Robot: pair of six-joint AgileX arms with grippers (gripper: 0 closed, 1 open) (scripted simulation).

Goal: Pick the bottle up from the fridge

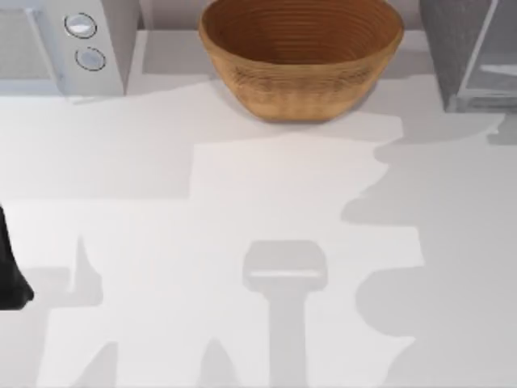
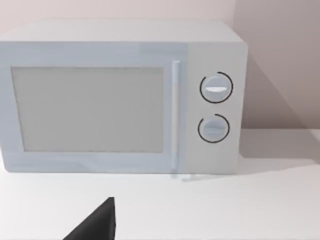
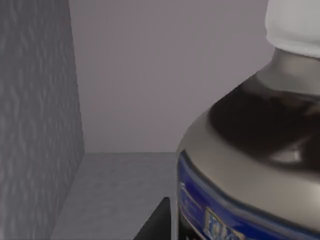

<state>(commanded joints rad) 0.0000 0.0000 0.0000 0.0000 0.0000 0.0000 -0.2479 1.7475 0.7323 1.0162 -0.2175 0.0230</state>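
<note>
Viewed from above, the white table (image 1: 242,210) carries three things along its far edge, here placed relative to the wicker basket (image 1: 300,56) at the middle. To the left of the basket stands a white microwave oven (image 1: 73,44) with two round knobs (image 1: 80,26) set one below the other on its front; the left wrist view faces this oven (image 2: 120,97) squarely, showing its pale door panel (image 2: 87,109), a vertical handle (image 2: 175,115) and the two knobs (image 2: 216,88). The left arm (image 1: 10,271) sits well to the left of the basket, at the table's near left edge, as a dark shape; one dark fingertip (image 2: 97,224) of the left gripper enters the left wrist view, and whether that gripper is open or closed cannot be told. To the right of the basket stands the fridge (image 1: 472,52), with a dark grey speckled side and a pale framed door. The right wrist view looks into the fridge interior (image 3: 115,190), with a speckled grey wall and floor; there the bottle (image 3: 250,160) stands very near the camera, grey-bodied with a dark shoulder, a blue label band and a white cap. A dark fingertip (image 3: 156,224) of the right gripper lies just beside the bottle's label band; contact, and how far the fingers are parted, cannot be told.
</note>
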